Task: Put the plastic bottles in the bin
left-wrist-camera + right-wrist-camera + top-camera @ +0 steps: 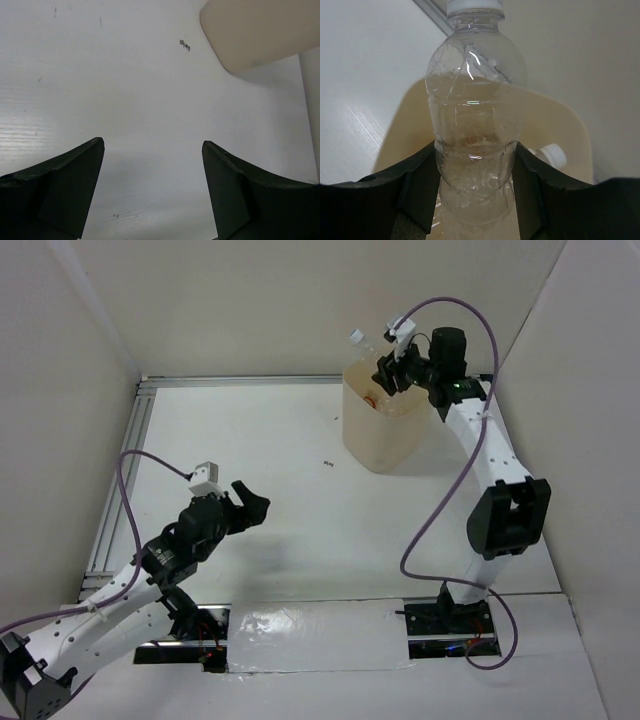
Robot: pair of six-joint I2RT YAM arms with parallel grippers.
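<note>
Pinching bottle (475,85) waist, right tool (476,150)

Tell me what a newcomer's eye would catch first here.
A clear, white-capped plastic bottle stands out, clamped in the right arm's jaws above the cream bin at the far side of the table. Another white cap shows inside the bin. The left arm's jaws hang open and empty at near left.

Your left arm (100,610) and right arm (487,440): white links, black joints.
Black left tool (255,498), black right tool (386,375); looping purple cable (128,468) on each.
</note>
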